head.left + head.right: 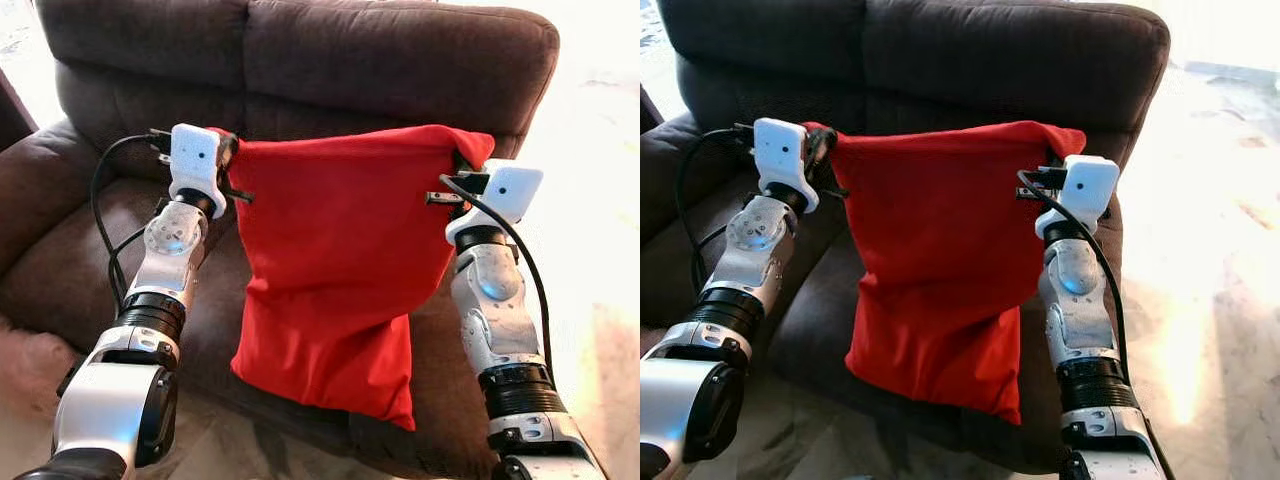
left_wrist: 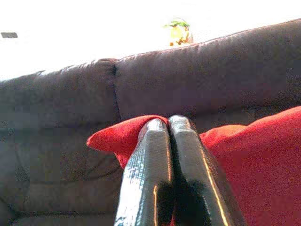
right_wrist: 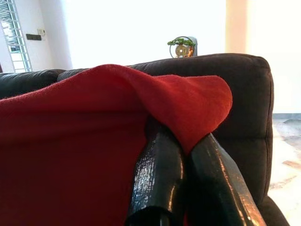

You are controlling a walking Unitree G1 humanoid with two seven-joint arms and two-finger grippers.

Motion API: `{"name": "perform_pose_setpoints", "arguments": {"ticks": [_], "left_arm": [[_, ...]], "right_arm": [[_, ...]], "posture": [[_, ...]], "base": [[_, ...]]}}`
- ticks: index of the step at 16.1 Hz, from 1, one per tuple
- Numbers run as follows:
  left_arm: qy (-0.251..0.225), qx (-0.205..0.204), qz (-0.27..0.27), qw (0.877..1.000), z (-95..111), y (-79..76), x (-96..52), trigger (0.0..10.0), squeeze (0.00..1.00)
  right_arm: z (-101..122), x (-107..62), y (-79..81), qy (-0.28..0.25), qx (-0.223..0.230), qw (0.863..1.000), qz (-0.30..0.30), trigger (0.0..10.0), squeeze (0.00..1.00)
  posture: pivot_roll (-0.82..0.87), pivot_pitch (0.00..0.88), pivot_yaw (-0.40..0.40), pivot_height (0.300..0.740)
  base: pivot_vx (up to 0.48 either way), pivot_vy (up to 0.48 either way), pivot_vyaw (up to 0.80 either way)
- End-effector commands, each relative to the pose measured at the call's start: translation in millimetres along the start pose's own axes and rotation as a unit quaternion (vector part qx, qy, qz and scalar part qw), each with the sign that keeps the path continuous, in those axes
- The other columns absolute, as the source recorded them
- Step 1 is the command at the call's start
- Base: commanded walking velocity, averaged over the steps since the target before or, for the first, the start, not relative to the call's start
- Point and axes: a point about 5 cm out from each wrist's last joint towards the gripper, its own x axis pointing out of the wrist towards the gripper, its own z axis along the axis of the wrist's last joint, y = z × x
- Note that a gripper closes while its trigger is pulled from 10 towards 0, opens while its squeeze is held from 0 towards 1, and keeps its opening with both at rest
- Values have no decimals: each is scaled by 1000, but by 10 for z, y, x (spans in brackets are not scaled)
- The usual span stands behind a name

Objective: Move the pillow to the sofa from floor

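Matt red cloth pillow (image 1: 335,270), dark suede-like sofa (image 1: 400,60), glossy black fingers (image 2: 150,179).

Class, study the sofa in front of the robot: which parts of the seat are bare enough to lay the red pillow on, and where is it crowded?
The sofa seat is bare to the robot's left, between the left armrest and the hanging red pillow. It is crowded at the middle and right: left gripper and right gripper each pinch a top corner, and the pillow hangs in the air in front of the seat.

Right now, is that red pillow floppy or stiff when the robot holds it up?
Probably floppy: the pillow hangs down and sags from its top corners, pinched by the left gripper and right gripper. It's likely light, since fingertip pinches alone carry it above the sofa.
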Motion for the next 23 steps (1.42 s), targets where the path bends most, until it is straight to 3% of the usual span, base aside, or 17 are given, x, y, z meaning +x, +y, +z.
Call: {"name": "perform_pose_setpoints", "arguments": {"ticks": [1, 2, 3, 5, 6, 11, 16, 19, 23], "left_arm": [[10, 18, 67, 998, 4, 296, -30, 10000, 0], [18, 12, 61, 998, -41, 262, -43, 10000, 839], [18, 7, 61, 998, -58, 236, -54, 10000, 1000], [24, 16, 66, 997, -73, 240, -58, 10000, 1000], [30, 32, 73, 996, -85, 260, -64, 10000, 0], [25, 44, 74, 996, -91, 239, -101, 10000, 0], [18, 43, 81, 996, -98, 204, -158, 10000, 0], [12, 41, 95, 995, -77, 258, -162, 10000, 0], [8, 39, 107, 993, -54, 293, -173, 10000, 0]], "right_arm": [[74, 21, -218, -19, 2, 999, -51, 10000, 0], [73, 20, -209, -19, 2, 999, -50, 10000, 0], [77, 20, -211, -20, 2, 999, -50, 10000, 0], [81, 21, -213, -20, 1, 999, -51, 10000, 0], [80, 23, -217, -20, 0, 999, -50, 10000, 0], [74, 26, -178, -26, 5, 999, -41, 10000, 0], [-9, 25, -91, -6, -13, 1000, -12, 10000, 0], [-20, 118, -14, 0, -22, 1000, 11, 10000, 0], [53, 379, 145, 5, -39, 998, 56, 10000, 0]], "posture": [[46, 28, -1, 740], [38, 30, 1, 740], [38, 31, 1, 740], [39, 33, 0, 740], [41, 35, -3, 740], [46, 37, -8, 740], [51, 38, -14, 740], [50, 33, -17, 740], [62, 29, -29, 740]], "base": [[0, 0, -775], [0, 0, -769], [0, 0, -763], [0, 0, -763], [0, 0, -763], [0, 0, -717], [0, 0, 0], [0, 0, 0], [0, 0, 0]]}}
